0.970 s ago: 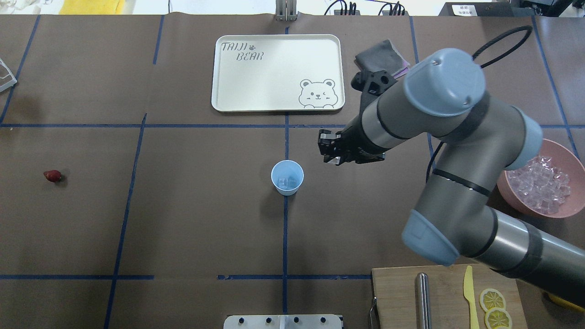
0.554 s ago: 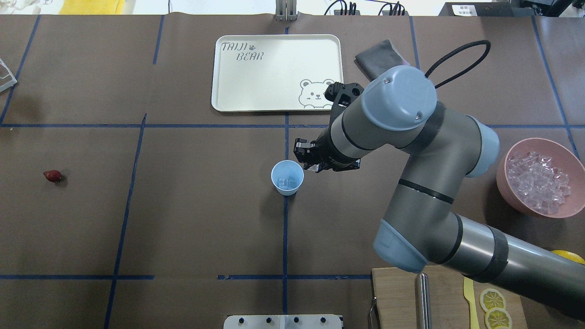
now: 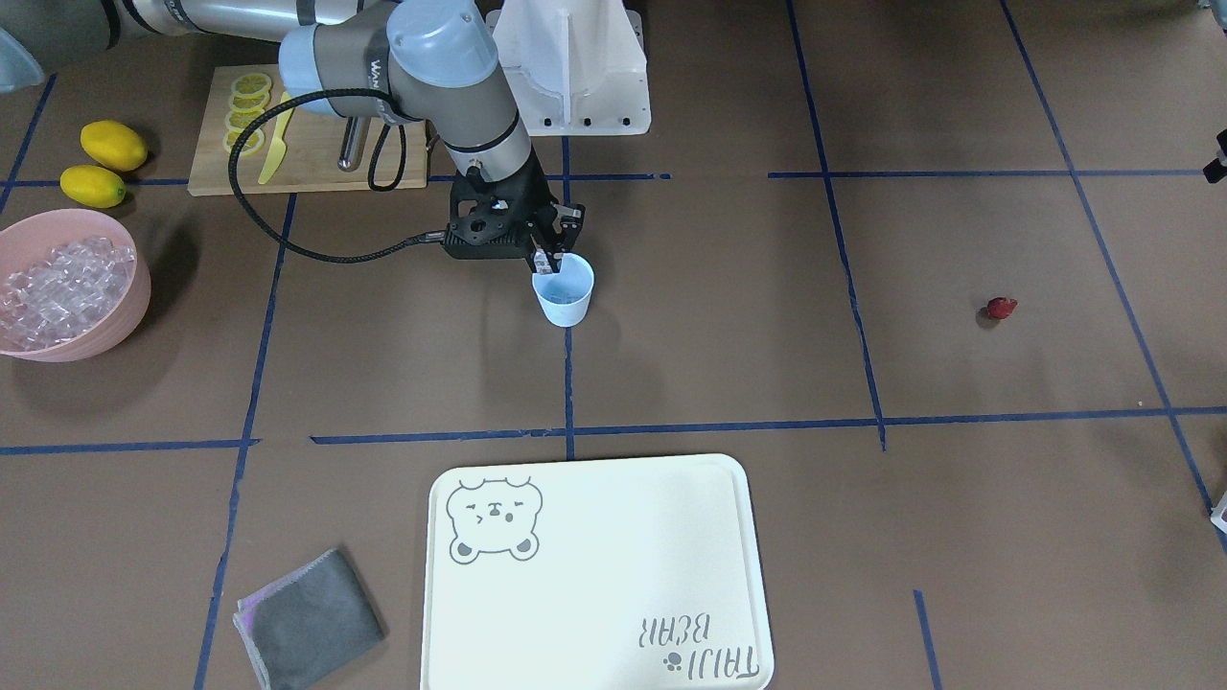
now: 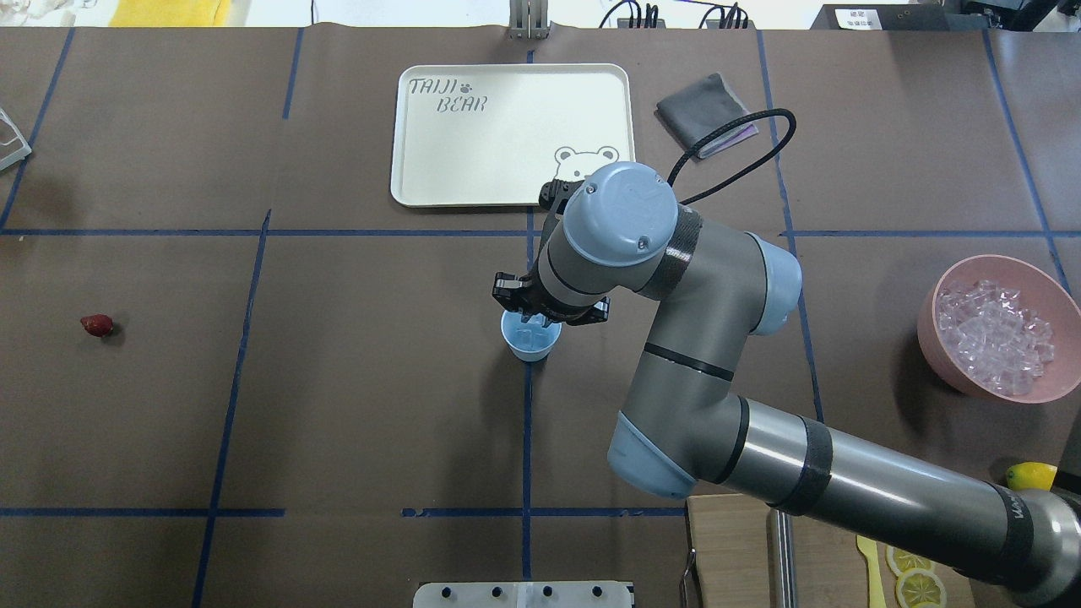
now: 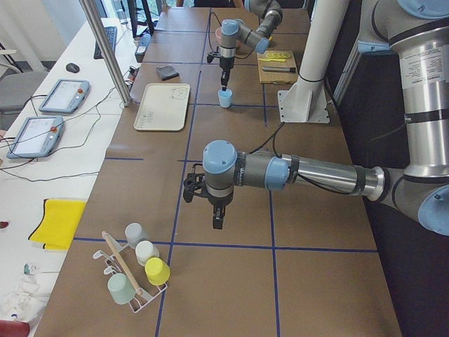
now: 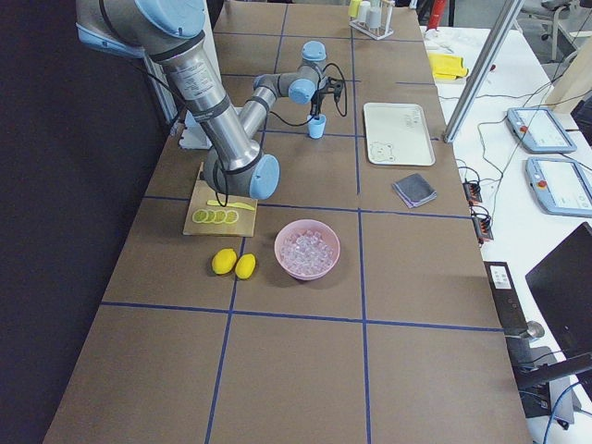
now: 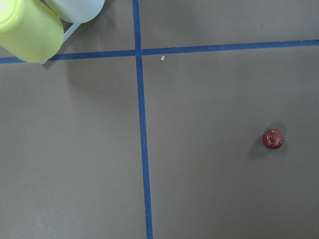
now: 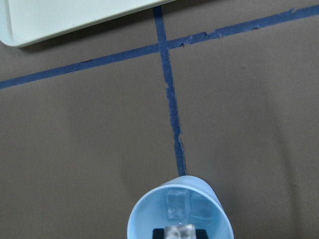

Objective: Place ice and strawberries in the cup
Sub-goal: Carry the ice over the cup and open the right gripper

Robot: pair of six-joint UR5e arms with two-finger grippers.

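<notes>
Right gripper [image 3: 546, 257] hangs directly over the cup [image 3: 565, 292], tips level with its rim, pinching one ice cube [image 8: 179, 232] above the cup's mouth — two more cubes [image 8: 178, 205] lie on the cup's bottom. The right wrist view cuts the fingers off at its lower edge; only a dark strip beside the held cube shows. From overhead the wrist covers the cup's far rim. Strawberry [image 4: 97, 324] lies on the table well to the cup's left in the overhead view, well apart from the right gripper. Rest of the ice [image 4: 996, 338] is heaped in the pink bowl [image 4: 936, 359], well to the cup's right. Left gripper [image 5: 217, 219] shows only in the left side view — spread wide open
</notes>
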